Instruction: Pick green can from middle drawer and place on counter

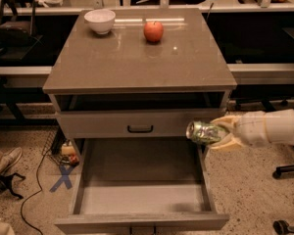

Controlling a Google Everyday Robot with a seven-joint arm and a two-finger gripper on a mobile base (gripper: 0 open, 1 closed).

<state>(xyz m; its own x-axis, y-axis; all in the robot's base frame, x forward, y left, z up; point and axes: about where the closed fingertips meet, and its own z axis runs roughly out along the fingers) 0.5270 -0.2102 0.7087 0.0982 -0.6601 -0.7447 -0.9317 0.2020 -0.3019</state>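
Observation:
The green can (202,132) lies on its side in my gripper (222,132), which is shut on it. The pale fingers (224,122) clasp the can from the right, above and below. The can hangs in the air above the right wall of the open middle drawer (142,197), level with the closed drawer front that has a black loop handle (140,129). The drawer's grey floor is bare. The counter (137,62) spreads above and to the left of the can. My white arm (277,127) reaches in from the right edge.
A white bowl (99,21) and a red apple (153,31) stand at the back of the counter. A shoe (5,163), cables and a blue X mark (62,177) lie on the floor at the left. A chair base (286,169) stands at the right.

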